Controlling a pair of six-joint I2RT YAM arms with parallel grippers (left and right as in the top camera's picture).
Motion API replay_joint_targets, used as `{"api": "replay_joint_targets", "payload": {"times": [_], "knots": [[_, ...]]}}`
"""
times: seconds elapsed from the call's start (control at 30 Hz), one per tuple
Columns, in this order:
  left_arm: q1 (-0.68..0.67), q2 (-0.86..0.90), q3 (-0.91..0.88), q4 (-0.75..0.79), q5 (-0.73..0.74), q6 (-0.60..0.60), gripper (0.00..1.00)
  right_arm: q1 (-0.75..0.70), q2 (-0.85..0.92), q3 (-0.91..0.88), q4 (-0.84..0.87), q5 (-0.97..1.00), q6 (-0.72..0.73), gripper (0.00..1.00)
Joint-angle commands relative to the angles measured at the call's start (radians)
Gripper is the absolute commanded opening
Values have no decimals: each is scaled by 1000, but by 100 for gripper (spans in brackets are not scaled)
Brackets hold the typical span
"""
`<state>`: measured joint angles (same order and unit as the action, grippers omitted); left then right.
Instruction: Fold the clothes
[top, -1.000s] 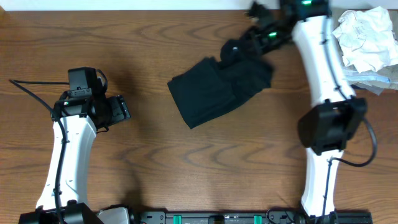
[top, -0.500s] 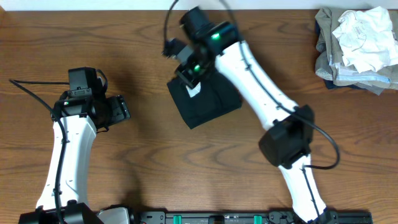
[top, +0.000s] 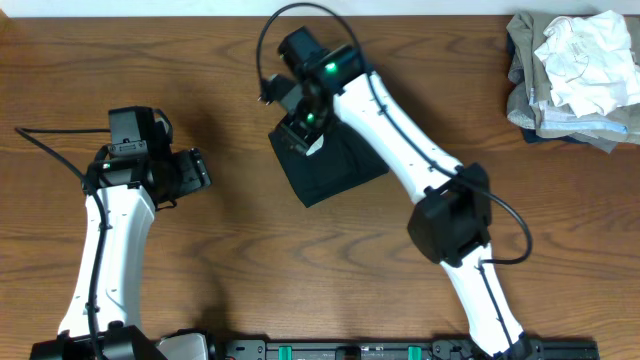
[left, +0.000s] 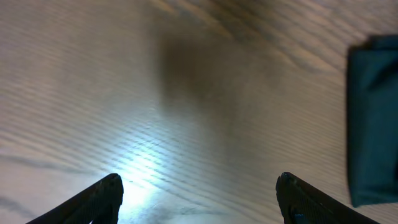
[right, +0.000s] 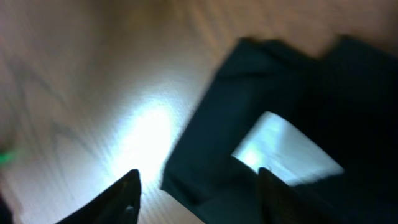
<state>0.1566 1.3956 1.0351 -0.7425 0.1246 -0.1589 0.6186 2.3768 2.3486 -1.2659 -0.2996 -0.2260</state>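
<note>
A black garment (top: 335, 165) lies folded into a compact block at the table's middle. My right gripper (top: 303, 128) hovers over its far left corner, jaws apart. In the right wrist view my right gripper (right: 202, 190) is open above the black garment (right: 249, 112), whose white label (right: 286, 149) shows; the cloth's edge lies below, between the fingers, ungripped. My left gripper (top: 200, 170) stands open over bare wood to the left of the garment. In the left wrist view the left gripper (left: 198, 190) holds nothing, and the garment (left: 373, 118) shows at the right edge.
A pile of crumpled light and grey clothes (top: 575, 75) sits at the far right corner of the wooden table (top: 250, 270). The right arm stretches diagonally from the front edge across the table's middle.
My right arm swung from the far right over to the left, carrying the garment's end across so the cloth is now a compact fold. Its jaws went from shut to open. The left arm stayed put.
</note>
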Motion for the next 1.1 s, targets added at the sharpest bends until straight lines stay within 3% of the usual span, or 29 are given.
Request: {"api": "replay_joint_targets", "payload": {"times": [0.0, 0.33, 1.07], "knots": [[-14, 35, 16, 11, 73, 9, 80, -66, -65, 9, -10, 63, 43, 61], [-132, 195, 16, 87, 78, 29, 81, -209, -64, 2, -44, 1, 80, 68], [-148, 224, 16, 169, 78, 28, 81, -140, -63, -211, 159, 119, 99, 66]]}}
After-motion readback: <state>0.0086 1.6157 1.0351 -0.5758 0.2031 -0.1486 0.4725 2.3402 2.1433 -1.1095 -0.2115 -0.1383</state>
